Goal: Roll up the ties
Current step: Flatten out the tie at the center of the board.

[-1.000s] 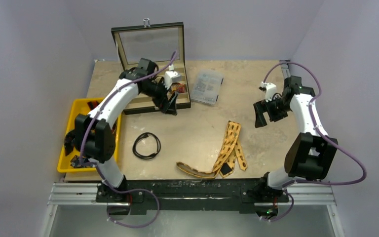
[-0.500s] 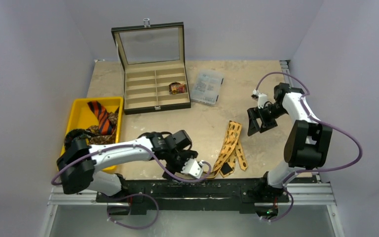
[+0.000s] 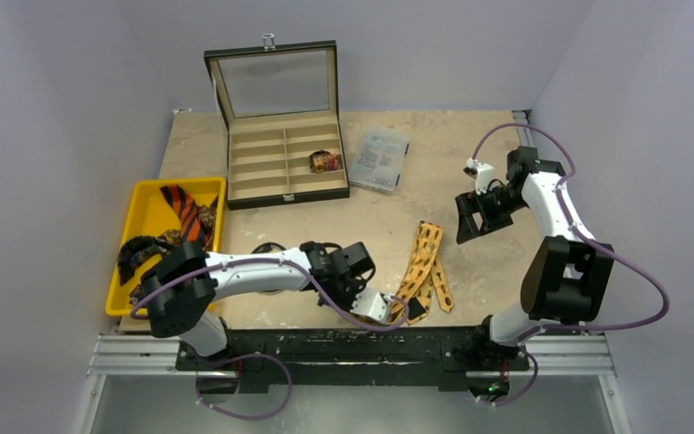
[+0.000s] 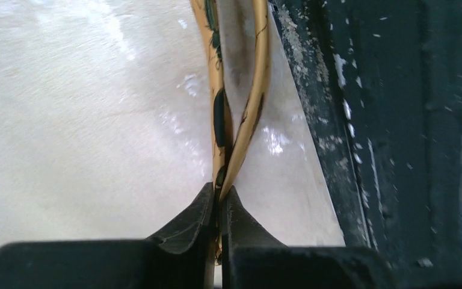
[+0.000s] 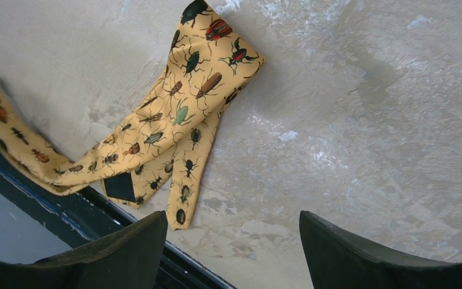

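The tan-gold tie with beetle print lies folded on the table near the front edge. Its long end runs left along the edge to my left gripper. In the left wrist view that gripper is shut on a fold of the tie, the fabric pinched between the jaws. My right gripper hovers open above the table, right of the tie. In the right wrist view the tie lies ahead and left of the open right gripper, apart from it.
A yellow tray at the left holds an orange-black striped tie and dark ties. An open compartment case at the back holds a rolled tie. A clear plastic box lies beside it. A black rail borders the near edge.
My left arm has swung from the case down to the near edge and closed on the tan-gold tie's end. The right gripper has shifted slightly and stays open.
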`<state>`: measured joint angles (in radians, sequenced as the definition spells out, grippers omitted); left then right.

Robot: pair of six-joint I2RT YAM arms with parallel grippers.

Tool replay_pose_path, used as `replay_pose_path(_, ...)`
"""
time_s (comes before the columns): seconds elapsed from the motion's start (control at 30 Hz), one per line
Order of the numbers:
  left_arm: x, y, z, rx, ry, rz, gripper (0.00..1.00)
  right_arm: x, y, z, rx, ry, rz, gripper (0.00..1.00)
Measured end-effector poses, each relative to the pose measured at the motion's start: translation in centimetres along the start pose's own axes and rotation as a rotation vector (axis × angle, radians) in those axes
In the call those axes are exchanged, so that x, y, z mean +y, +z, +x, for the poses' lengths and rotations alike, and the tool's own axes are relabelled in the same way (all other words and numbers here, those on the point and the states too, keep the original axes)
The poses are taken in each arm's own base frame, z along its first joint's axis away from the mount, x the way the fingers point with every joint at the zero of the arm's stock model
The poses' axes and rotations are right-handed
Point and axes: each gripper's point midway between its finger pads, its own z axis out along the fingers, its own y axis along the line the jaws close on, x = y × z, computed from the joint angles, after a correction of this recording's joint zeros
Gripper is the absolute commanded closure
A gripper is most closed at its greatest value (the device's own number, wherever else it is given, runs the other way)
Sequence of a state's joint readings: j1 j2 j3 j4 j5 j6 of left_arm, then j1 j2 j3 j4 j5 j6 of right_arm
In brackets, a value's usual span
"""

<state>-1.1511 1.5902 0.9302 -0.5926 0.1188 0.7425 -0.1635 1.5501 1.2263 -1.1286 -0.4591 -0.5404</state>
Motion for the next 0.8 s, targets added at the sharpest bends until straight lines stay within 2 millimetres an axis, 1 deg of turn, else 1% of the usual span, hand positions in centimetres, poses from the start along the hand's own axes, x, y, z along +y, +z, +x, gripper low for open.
replay_pose_path(0.03, 0.0, -0.7, -0.1, -0.006, -0.015, 0.027, 1.0, -0.1, 0.0, 0.0, 0.001, -0.006, 0.004, 0.19)
replay_pose_path(0.07, 0.2, -2.0, -0.5, -0.026, -0.045, 0.056, 1.0, -0.2, 0.0, 0.1, 0.004, -0.013, 0.009, 0.19)
replay_pose_path(0.1, 0.7, -3.5, -1.0, -0.056, -0.082, 0.079, 1.0, -0.4, -0.1, 0.2, 0.009, -0.02, 0.018, 0.19)
replay_pose_path(0.13, 1.9, -5.8, -1.8, -0.107, -0.134, 0.095, 1.0, -0.6, -0.1, 0.3, 0.015, -0.027, 0.026, 0.19)
replay_pose_path(0.17, 4.2, -8.7, -2.7, -0.173, -0.191, 0.076, 1.0, -0.7, -0.1, 0.3, 0.019, -0.034, 0.034, 0.19)
replay_pose_path(0.2, 7.0, -12.1, -3.3, -0.245, -0.247, 0.031, 1.0, -0.9, -0.2, 0.4, 0.025, -0.039, 0.045, 0.19)
replay_pose_path(0.23, 10.7, -16.5, -3.2, -0.329, -0.305, -0.045, 1.0, -1.1, -0.2, 0.5, 0.028, -0.043, 0.051, 0.19)
replay_pose_path(0.27, 13.2, -19.6, -2.1, -0.368, -0.354, -0.113, 1.0, -1.2, -0.2, 0.5, 0.03, -0.048, 0.06, 0.19)
replay_pose_path(0.3, 15.6, -22.7, -0.2, -0.395, -0.417, -0.189, 1.0, -1.4, -0.3, 0.4, 0.033, -0.057, 0.072, 0.18)
replay_pose_path(0.33, 17.0, -24.6, 1.9, -0.396, -0.474, -0.234, 1.0, -1.4, -0.3, 0.4, 0.032, -0.063, 0.08, 0.18)
replay_pose_path(0.37, 18.2, -26.2, 4.9, -0.383, -0.558, -0.275, 1.0, -1.5, -0.3, 0.3, 0.035, -0.076, 0.095, 0.17)
replay_pose_path(0.4, 19.0, -27.1, 8.1, -0.358, -0.65, -0.297, 1.0, -1.4, -0.3, 0.1, 0.035, -0.093, 0.109, 0.17)
replay_pose_path(0.43, 19.5, -27.3, 11.8, -0.325, -0.763, -0.297, 1.0, -1.2, -0.2, -0.2, 0.036, -0.12, 0.124, 0.16)
replay_pose_path(0.47, 20.0, -26.3, 13.9, -0.301, -0.836, -0.264, 1.0, -0.9, -0.1, -0.3, 0.036, -0.138, 0.129, 0.15)
replay_pose_path(0.5, 20.1, -26.1, 17.0, -0.278, -0.915, -0.268, 1.0, -0.4, 0.1, -0.6, 0.037, -0.171, 0.14, 0.15)
replay_pose_path(0.53, 20.0, -24.8, 19.8, -0.255, -0.999, -0.235, 1.0, 0.2, 0.4, -0.8, 0.039, -0.203, 0.147, 0.15)
replay_pose_path(0.57, 19.5, -23.2, 22.4, -0.226, -1.079, -0.19, 1.0, 1.0, 0.9, -0.9, 0.043, -0.238, 0.147, 0.15)
replay_pose_path(0.6, 18.8, -21.9, 24.1, -0.204, -1.133, -0.151, 1.0, 1.5, 1.2, -1.0, 0.047, -0.263, 0.147, 0.15)
replay_pose_path(0.63, 17.4, -20.3, 26.0, -0.174, -1.207, -0.096, 1.0, 2.4, 1.8, -1.2, 0.052, -0.297, 0.141, 0.15)
replay_pose_path(0.67, 15.9, -19.2, 27.2, -0.145, -1.265, -0.049, 1.0, 3.2, 2.4, -1.3, 0.057, -0.322, 0.131, 0.15)
replay_pose_path(0.7, 14.6, -18.5, 27.9, -0.124, -1.304, -0.014, 1.0, 3.8, 2.9, -1.4, 0.062, -0.342, 0.124, 0.16)
replay_pose_path(0.73, 13.1, -18.0, 28.4, -0.101, -1.343, 0.028, 1.0, 4.6, 3.6, -1.5, 0.066, -0.366, 0.115, 0.17)
replay_pose_path(0.8, 11.6, -17.6, 28.4, -0.08, -1.372, 0.065, 1.0, 6.1, 4.8, -1.7, 0.07, -0.408, 0.1, 0.2)
